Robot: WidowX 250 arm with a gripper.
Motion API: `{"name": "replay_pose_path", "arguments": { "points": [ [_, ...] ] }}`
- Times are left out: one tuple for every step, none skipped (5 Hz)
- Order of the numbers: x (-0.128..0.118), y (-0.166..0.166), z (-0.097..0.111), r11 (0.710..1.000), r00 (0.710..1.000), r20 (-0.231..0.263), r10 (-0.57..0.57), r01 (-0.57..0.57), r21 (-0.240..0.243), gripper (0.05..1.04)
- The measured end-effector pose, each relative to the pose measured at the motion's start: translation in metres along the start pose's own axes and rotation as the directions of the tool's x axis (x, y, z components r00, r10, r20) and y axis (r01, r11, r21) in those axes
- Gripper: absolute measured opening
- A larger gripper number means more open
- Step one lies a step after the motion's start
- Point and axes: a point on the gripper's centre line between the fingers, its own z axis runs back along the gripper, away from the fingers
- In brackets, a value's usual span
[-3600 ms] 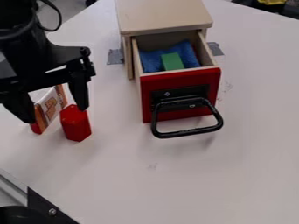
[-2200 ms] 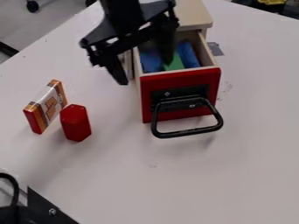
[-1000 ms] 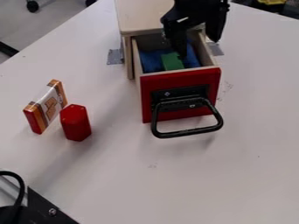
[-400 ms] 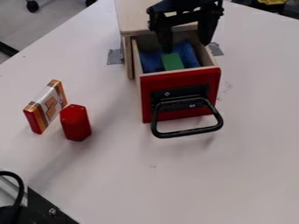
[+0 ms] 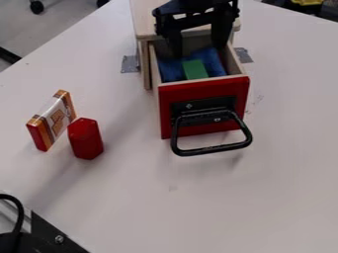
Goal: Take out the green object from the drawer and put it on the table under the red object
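Presently, the black gripper (image 5: 198, 49) hangs over the rear of the open drawer (image 5: 204, 88), its two fingers spread and nothing between them. The green block (image 5: 194, 69) sits inside, on blue cloth (image 5: 173, 70), near the drawer's red front panel. The wooden cabinet (image 5: 147, 22) stands behind. Toward the table's (image 5: 277, 173) left edge, the red block (image 5: 86, 139) is noted just beside a brown-and-white packet (image 5: 53, 120).

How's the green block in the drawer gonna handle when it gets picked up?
The green block is probably stiff, going by its flat faces and straight edges. That boxy shape makes rolling unlikely. It might shift if pushed, as the blue material beside it looks soft.
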Motion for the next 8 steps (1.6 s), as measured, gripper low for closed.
{"name": "replay_pose_path", "arguments": {
  "points": [
    [0.008, 0.005, -0.006, 1.000, 1.000, 0.006, 0.019, -0.019, 0.009, 1.000],
    [0.009, 0.008, -0.014, 0.999, 0.999, 0.009, 0.032, -0.032, 0.012, 1.000],
    [0.008, 0.009, -0.018, 0.999, 0.999, 0.015, 0.031, -0.031, 0.015, 1.000],
    [0.000, 0.010, -0.026, 1.000, 1.000, 0.014, 0.025, -0.025, 0.014, 1.000],
    [-0.006, 0.010, -0.032, 1.000, 1.000, 0.017, 0.026, -0.027, 0.017, 1.000],
    [-0.014, 0.007, -0.036, 0.999, 0.999, 0.034, 0.022, -0.023, 0.022, 1.000],
    [-0.016, 0.007, -0.045, 0.999, 0.998, 0.051, 0.040, -0.042, 0.030, 0.956],
    [-0.017, 0.008, -0.050, 0.997, 0.996, 0.058, 0.062, -0.065, 0.049, 0.797]
  ]
}}
